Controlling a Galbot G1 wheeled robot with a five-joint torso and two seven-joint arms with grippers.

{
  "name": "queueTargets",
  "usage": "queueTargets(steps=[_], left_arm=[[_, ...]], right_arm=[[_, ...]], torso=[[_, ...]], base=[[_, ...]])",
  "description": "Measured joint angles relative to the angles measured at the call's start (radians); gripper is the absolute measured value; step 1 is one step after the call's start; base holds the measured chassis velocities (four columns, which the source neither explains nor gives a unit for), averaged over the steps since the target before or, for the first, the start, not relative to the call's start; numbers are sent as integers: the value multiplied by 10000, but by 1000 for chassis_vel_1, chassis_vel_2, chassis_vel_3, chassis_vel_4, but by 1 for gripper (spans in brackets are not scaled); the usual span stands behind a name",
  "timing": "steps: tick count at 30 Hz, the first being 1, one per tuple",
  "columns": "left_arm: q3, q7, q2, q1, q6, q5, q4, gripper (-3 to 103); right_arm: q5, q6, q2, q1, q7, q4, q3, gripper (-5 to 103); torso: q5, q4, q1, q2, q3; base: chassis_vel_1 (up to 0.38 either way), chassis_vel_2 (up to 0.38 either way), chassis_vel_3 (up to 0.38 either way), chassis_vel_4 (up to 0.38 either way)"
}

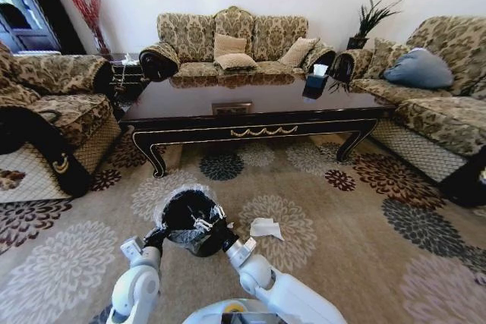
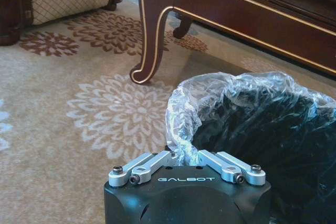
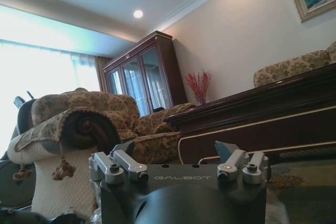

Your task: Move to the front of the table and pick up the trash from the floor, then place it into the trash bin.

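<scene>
Robot faces long glossy dark-wood coffee table (image 1: 250,115). Small round black trash bin with crinkled plastic liner (image 1: 191,219) in front of coffee table; crumpled white paper (image 1: 266,227) on carpet just beside bin, not yet picked up. Left end effector (image 1: 157,237) at bin's rim, right end effector (image 1: 228,234) at bin's other side; finger spread: left nearly closed, right wide open. Pickup, drop remain.

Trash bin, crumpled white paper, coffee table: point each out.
trash bin (image 1: 176,196), head view, bag-lined rim.
crumpled white paper (image 1: 265,227), head view, its middle.
coffee table (image 1: 197,101), head view, glossy top.
</scene>
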Motion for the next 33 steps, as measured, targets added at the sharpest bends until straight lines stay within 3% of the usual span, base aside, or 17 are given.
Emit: queueTargets(steps=[3,6,8,9,14,15,18,19,22,26,33], left_arm=[[-522,-30,254,102,0,-258,-214,4],[-1052,-102,676,141,6,-531,-290,4],[-1687,-162,1119,211,9,-820,-354,4],[-1687,-162,1119,211,9,-820,-354,4],[-3050,-245,1695,451,86,-1925,-638,3],[-3050,-245,1695,451,86,-1925,-638,3],[-3709,-294,1716,598,126,-2382,-756,4],[-3709,-294,1716,598,126,-2382,-756,4],[-4238,-382,1657,744,133,-2636,-873,4],[-4475,-415,1563,924,133,-2687,-1044,4],[-4484,-456,1293,1295,134,-2564,-1364,4]], right_arm=[[605,-430,120,-146,-23,79,597,97],[1064,-876,151,-217,44,91,1080,99],[1645,-1662,189,-265,990,135,1480,100],[1645,-1662,189,-265,990,135,1480,100],[2858,-4138,482,-377,4511,36,2195,100],[2858,-4138,482,-377,4511,36,2195,100],[3700,-5930,827,-449,6741,-246,2627,100],[3700,-5930,827,-449,6741,-246,2627,100],[5248,-7136,1319,-466,8556,-858,3465,100],[5831,-7133,1738,-269,8974,-1675,4237,100],[6095,-6659,2291,259,8613,-3149,5191,100]], torso=[[-1,0,0,1,0],[-1,-1,0,1,-1],[-2,1,0,1,0],[-2,1,0,1,0],[-2,-2,0,1,0],[-2,-2,0,1,0],[-1,1,0,1,0],[-1,1,0,1,0],[-1,-1,0,1,0],[-1,-1,0,0,0],[0,1,0,1,0]], base=[[0,0,0,0],[0,0,0,0],[0,0,0,0],[0,0,0,0],[0,0,0,0],[0,0,0,0],[0,0,0,0],[0,0,0,0],[0,0,0,0],[0,0,0,0],[0,0,0,0]])
